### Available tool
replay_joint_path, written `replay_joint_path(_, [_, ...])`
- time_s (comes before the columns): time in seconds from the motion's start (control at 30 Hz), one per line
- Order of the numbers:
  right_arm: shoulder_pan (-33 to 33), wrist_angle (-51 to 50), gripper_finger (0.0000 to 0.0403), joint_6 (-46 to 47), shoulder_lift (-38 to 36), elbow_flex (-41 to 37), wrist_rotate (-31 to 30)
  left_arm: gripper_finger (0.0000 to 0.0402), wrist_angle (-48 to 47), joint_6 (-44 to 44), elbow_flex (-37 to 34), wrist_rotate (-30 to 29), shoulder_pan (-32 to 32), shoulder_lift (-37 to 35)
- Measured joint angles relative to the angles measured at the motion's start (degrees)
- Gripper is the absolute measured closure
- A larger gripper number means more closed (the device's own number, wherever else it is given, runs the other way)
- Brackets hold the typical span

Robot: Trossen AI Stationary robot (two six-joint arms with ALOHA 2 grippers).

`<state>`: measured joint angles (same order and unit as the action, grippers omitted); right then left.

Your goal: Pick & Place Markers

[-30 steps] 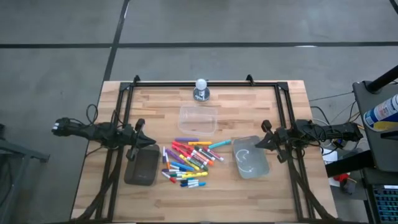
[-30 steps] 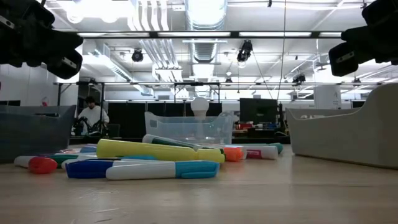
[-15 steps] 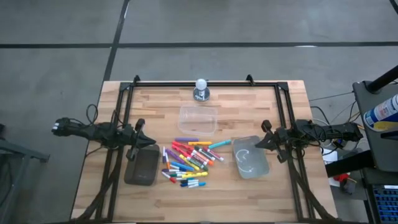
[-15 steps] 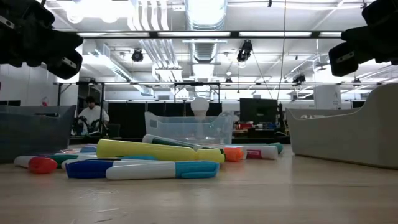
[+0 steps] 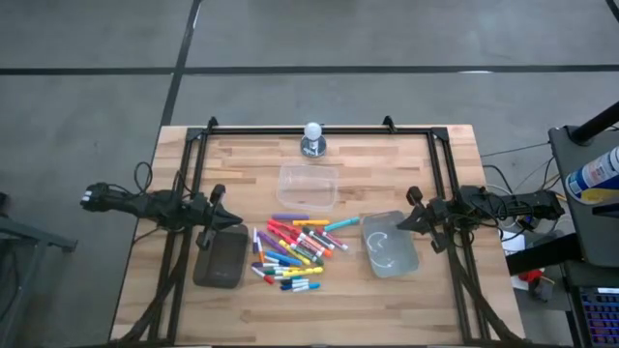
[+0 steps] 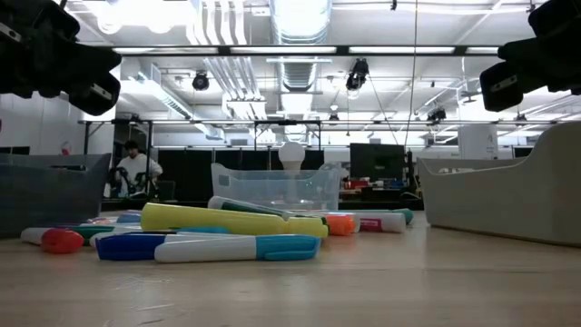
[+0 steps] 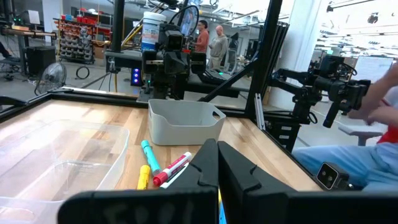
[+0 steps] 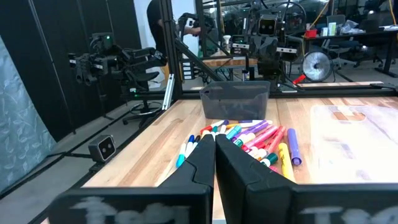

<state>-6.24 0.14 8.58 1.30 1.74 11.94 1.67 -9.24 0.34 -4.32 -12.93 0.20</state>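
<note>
A: Markers point(image 5: 293, 253) lie in a loose pile on the table point(image 5: 445, 290), mid-width, nearer the front edge. Containers?

B: Dark grey tray point(image 5: 221, 258) just left of the pile, pale tub point(image 5: 390, 244) just right, clear tub point(image 5: 309, 185) behind toward the back edge. I see nothing inside any of them. A white bulb-shaped object point(image 5: 312, 138) sits at the back edge.

A: Grippers?

B: Left gripper point(image 5: 224, 219) hangs over the tray's back end, fingers pressed together, holding nothing. Right gripper point(image 5: 407, 220) hangs by the pale tub's right back corner, likewise closed and empty.
</note>
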Motion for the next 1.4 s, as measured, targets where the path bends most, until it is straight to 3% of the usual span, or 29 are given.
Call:
replay_joint_path(0.97, [0.01, 0.0, 0.0394, -0.15, -0.01, 0.01, 0.0, 0.0402, 0.0, -0.01, 0.0, -0.01, -0.02, -0.01])
replay_joint_path(1.1, [0.02, 0.37, 0.0394, -6.19, 0.0, 0.0, -0.02, 0.0402, 0.0, -0.02, 0.0, 0.0, 0.0, -0.02])
replay_joint_path(1.2, [0.02, 3.2, 0.0394, -7.13, 0.02, 0.01, -0.02, 0.0402, 0.03, 0.5, 0.0, -0.02, 0.0, 0.01])
replay_joint_path(1.4, [0.02, 16.32, 0.0394, 2.11, 0.0, 0.0, -0.11, 0.0402, 6.05, -3.23, 0.0, -0.17, 0.0, 0.0])
